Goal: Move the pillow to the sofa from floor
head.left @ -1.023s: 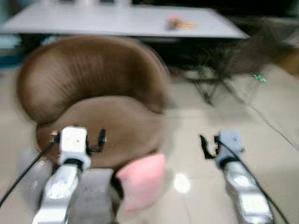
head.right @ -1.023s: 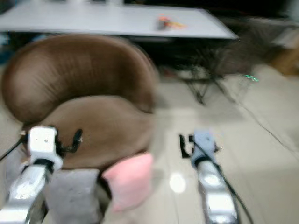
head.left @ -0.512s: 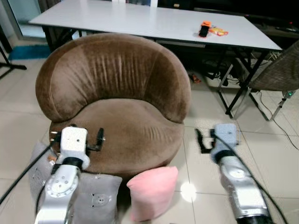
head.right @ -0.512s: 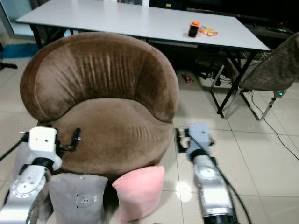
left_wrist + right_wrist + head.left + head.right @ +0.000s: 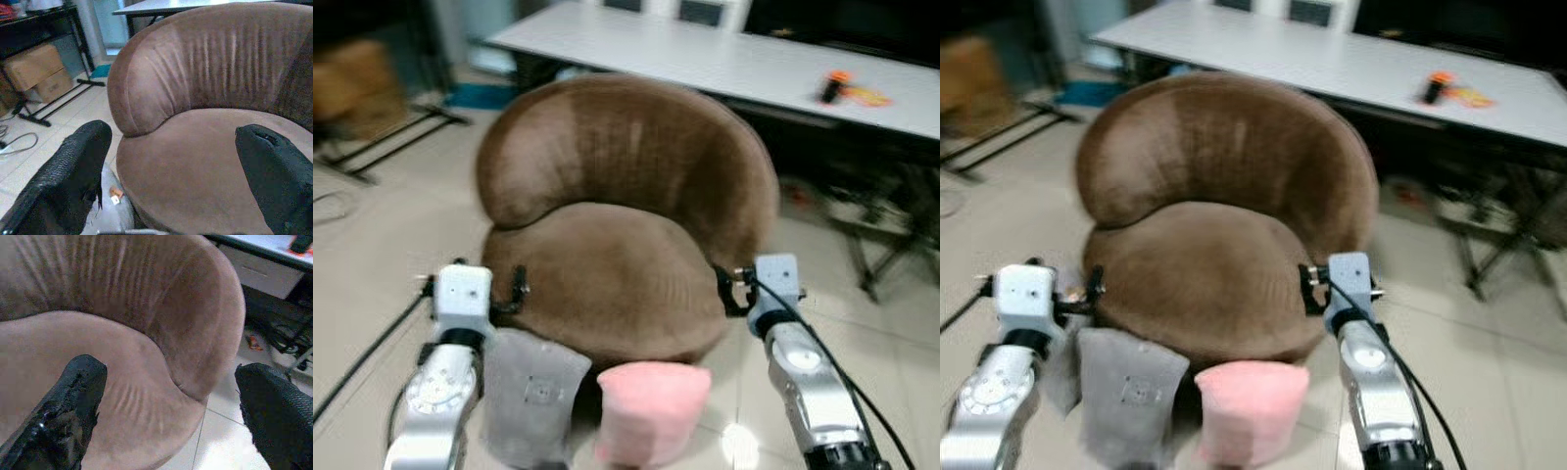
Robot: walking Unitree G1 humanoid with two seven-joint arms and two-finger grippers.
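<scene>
A pink pillow [image 5: 651, 411] stands on the tiled floor, leaning on the front of the round brown sofa [image 5: 617, 196]. A grey pillow [image 5: 533, 397] stands just to its left. My left gripper [image 5: 475, 282] is raised over the grey pillow at the sofa's left front edge, open, with nothing between its fingers [image 5: 73, 166]. My right gripper [image 5: 759, 286] hangs at the sofa's right front edge, above and right of the pink pillow, open and empty too. Both wrist views look across the sofa seat [image 5: 98, 357].
A long white table [image 5: 724, 59] with a small orange item [image 5: 837, 83] stands behind the sofa, dark legs and cables under it at right. Cardboard boxes [image 5: 36, 68] and a black rack stand to the left. Bare tiles lie left of the sofa.
The whole view has swung, so the sofa now sits between my two arms instead of to the left. Both grippers stay open, and the pillows keep their place against the sofa.
</scene>
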